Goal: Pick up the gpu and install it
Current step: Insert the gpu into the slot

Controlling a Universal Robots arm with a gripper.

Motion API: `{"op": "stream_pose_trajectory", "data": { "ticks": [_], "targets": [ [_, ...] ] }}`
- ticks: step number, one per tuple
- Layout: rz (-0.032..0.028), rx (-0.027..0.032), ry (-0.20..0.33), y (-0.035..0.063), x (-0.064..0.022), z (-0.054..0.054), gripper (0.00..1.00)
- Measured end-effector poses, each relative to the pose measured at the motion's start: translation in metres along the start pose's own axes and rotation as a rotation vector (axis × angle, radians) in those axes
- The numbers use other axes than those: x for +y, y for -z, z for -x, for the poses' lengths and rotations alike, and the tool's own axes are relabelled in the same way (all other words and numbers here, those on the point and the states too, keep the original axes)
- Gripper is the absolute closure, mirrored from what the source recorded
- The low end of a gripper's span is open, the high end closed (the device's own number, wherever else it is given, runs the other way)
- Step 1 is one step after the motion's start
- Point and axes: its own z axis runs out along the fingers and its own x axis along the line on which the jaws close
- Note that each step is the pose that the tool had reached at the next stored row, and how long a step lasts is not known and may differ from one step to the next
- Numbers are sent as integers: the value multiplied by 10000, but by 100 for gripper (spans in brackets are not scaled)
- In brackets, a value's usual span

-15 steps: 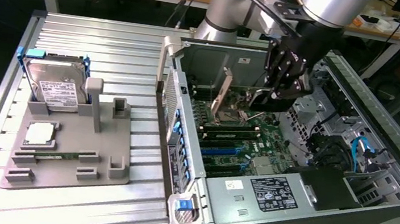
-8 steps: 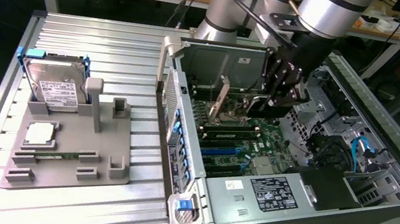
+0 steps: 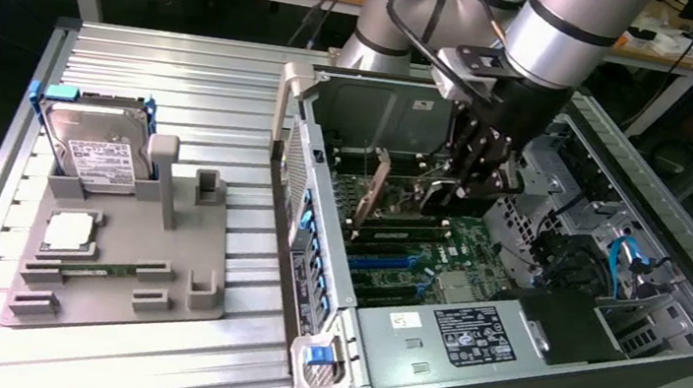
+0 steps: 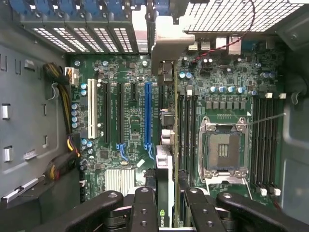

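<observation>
While the arm is reaching down into the open computer case (image 3: 371,108) in the exterior view, the gripper (image 3: 461,183) is hovering over the green main board (image 3: 405,261). The graphics card (image 3: 375,186) is held on edge in the gripper, reaching toward the exterior view's left, well apart from the hard drive (image 3: 101,149) out on the table.

Over to the wrist view: the fingers (image 4: 145,208) are clamping the graphics card (image 4: 164,159) edge-on, and its long axis is running straight away from them toward the vented rear wall. It is lying parallel to the long blue slot (image 4: 147,113), just beside it, with memory slots (image 4: 186,125) crowding the other side. Room is looking tight; whether it is seated, I cannot tell.
</observation>
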Motion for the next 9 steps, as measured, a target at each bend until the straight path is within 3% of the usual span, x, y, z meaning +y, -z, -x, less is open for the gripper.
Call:
{"op": "stream_pose_trajectory", "data": {
  "ticks": [9],
  "targets": [
    [0, 1, 0, -211, 30, -22, 73]
  ]
}}
